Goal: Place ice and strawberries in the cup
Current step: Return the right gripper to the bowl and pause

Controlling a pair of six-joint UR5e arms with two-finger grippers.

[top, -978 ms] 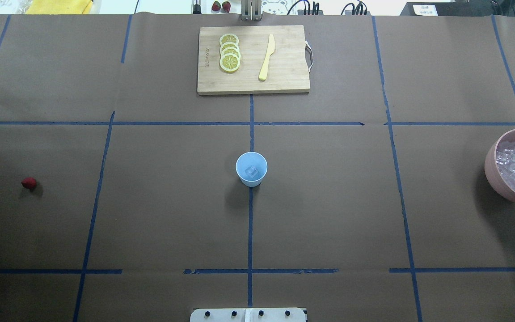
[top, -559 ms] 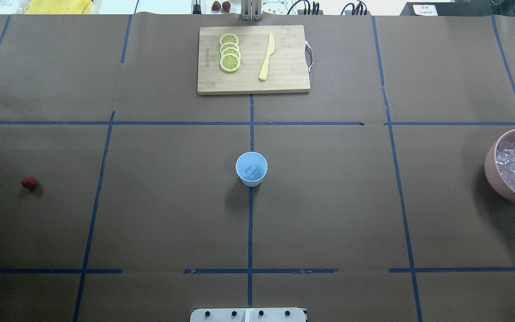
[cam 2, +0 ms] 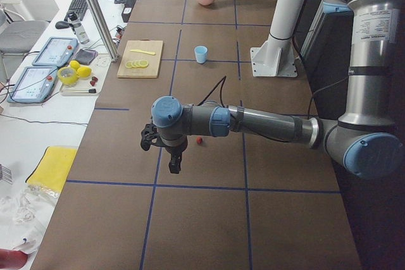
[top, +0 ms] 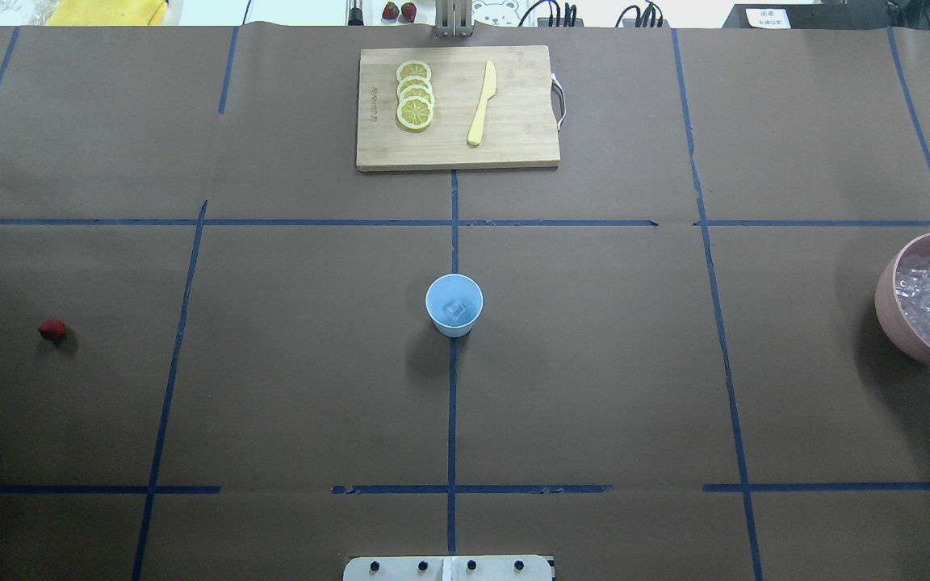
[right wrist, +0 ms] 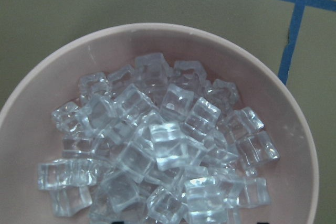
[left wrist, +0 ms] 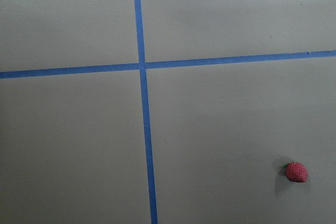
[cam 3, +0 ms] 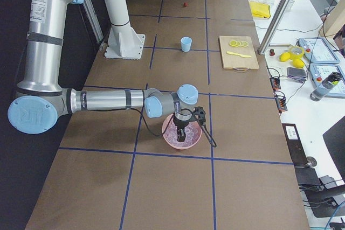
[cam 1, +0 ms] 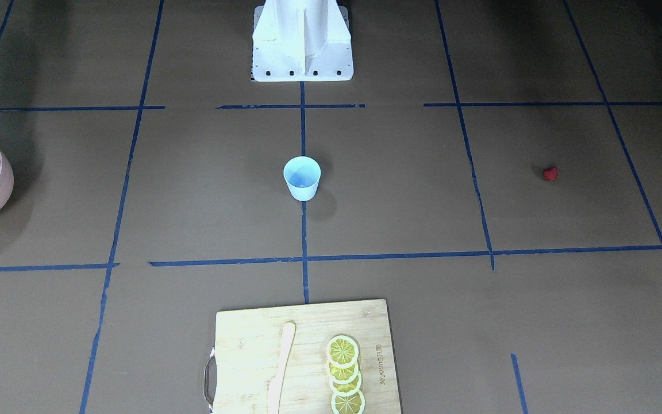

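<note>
Brown papered table [top: 594, 387], blue tape grid [top: 452, 403]. Right gripper [cam 3: 181, 133] hangs over ice [right wrist: 168, 145] in pink bowl [top: 886, 319], far right of cup [top: 454, 305]. Left gripper [cam 2: 174, 164] hovers near strawberry [left wrist: 296, 172], far left of cup. Both are open, the right one closing. One cube [top: 454, 308] sits in cup.

The print on the cutting board [top: 523, 121] is illegible.
</note>
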